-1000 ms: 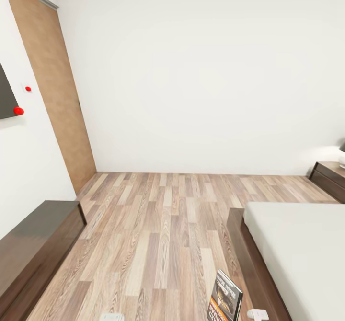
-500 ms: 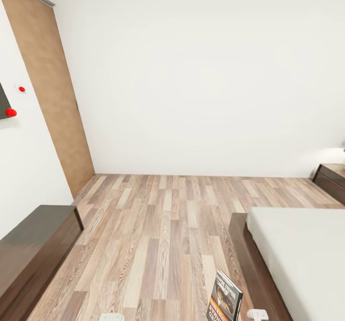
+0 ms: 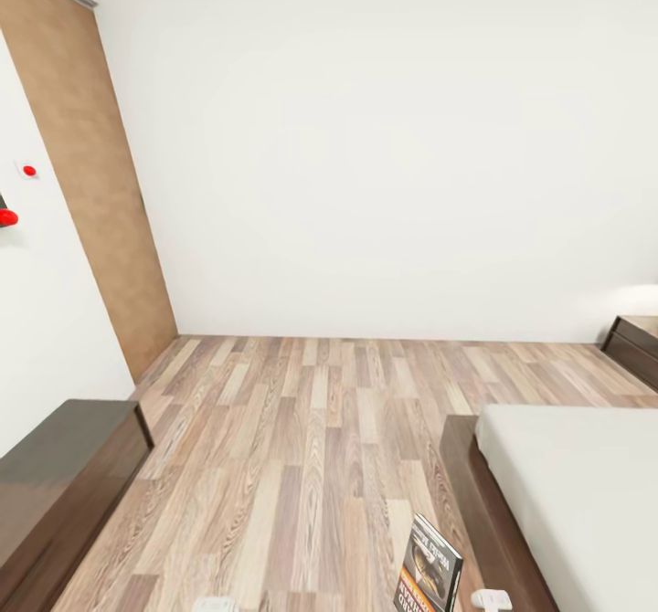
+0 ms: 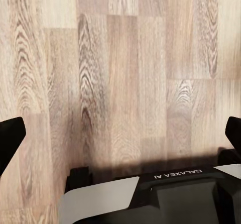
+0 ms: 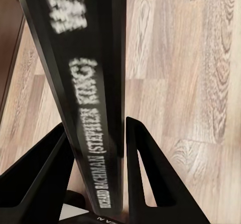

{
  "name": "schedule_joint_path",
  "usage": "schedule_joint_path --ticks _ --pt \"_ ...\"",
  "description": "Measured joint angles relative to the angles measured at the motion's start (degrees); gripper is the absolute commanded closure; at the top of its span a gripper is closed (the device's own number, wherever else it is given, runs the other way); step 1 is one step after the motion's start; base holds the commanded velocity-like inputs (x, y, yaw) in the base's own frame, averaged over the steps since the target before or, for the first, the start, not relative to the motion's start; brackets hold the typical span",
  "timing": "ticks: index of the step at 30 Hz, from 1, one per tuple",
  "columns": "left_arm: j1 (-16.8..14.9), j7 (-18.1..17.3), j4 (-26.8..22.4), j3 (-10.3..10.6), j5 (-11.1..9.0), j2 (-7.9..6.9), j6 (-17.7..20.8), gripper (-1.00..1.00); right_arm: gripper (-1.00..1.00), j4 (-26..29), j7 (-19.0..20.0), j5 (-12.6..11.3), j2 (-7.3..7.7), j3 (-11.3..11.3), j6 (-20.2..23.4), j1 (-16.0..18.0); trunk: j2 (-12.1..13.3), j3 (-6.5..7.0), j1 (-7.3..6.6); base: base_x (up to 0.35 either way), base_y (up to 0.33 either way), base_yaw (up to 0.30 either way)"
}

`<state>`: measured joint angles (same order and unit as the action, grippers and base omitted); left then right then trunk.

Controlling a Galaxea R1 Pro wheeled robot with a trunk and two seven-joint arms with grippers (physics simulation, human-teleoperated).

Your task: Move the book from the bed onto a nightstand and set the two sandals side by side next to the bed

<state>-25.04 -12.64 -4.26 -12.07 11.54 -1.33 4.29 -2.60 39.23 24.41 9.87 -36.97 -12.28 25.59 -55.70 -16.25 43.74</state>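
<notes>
Dark-covered, the book [image 5: 85, 98] stands upright, clenched between the two fingers of the right gripper [image 5: 95, 153], low in the head view just beside the bed [image 3: 567, 493]. The left gripper [image 4: 120, 143] hangs with fingers spread wide over the wood floor [image 3: 311, 438]. A nightstand [image 3: 638, 345] sits by the far wall.

Head camera high, facing forward and down across the wood floor [image 3: 311, 448] toward a white wall [image 3: 384, 155], bed [image 3: 567, 493] at right. Both wrist cameras point steeply down, close to the same floor planks — the right one tight against the book [image 5: 85, 98], also seen low in the head view.
</notes>
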Motion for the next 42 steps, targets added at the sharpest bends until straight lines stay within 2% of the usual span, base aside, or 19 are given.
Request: schedule_joint_path --ticks 42 --pt "0.0 0.0 0.0 0.0 0.0 0.0 0.0 -1.0 1.0 0.0 -0.04 -0.01 0.0 0.02 0.0 0.0 0.0 0.0 0.0 0.176 0.0 0.018"
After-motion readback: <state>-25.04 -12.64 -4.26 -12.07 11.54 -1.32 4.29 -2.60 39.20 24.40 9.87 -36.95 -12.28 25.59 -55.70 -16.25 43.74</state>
